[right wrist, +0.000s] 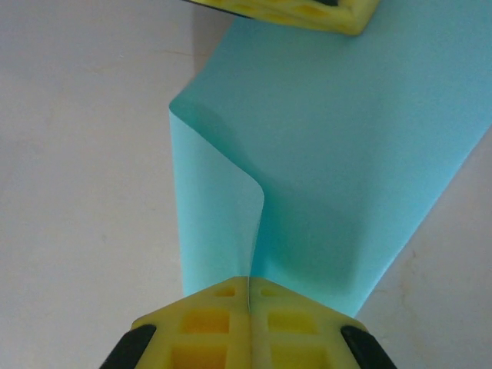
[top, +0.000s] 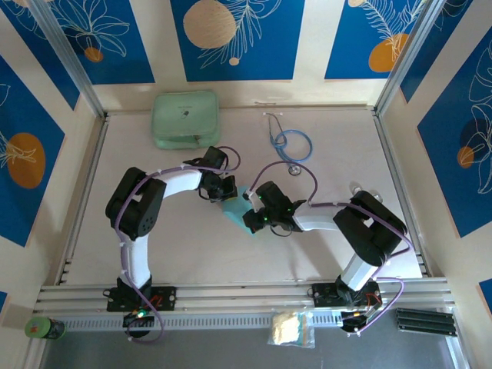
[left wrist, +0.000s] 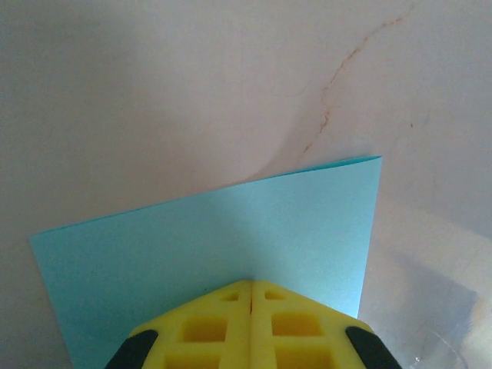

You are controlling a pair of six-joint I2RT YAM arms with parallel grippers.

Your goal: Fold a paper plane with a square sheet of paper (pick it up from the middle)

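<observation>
Light-blue square sheet of paper [top: 233,207] was held just above the middle of the tabletop [top: 192,254], pinched from both sides.

Left gripper [left wrist: 251,286] had its yellow fingers pressed together on one edge of the sheet. Right gripper [right wrist: 249,283] was clamped on the opposite edge, where one flap curled over in a soft, uncreased bend. Mint-green case [top: 184,119] sat at the far-left corner. Stethoscope [top: 290,146] lay near the far edge, well apart from the paper.
</observation>
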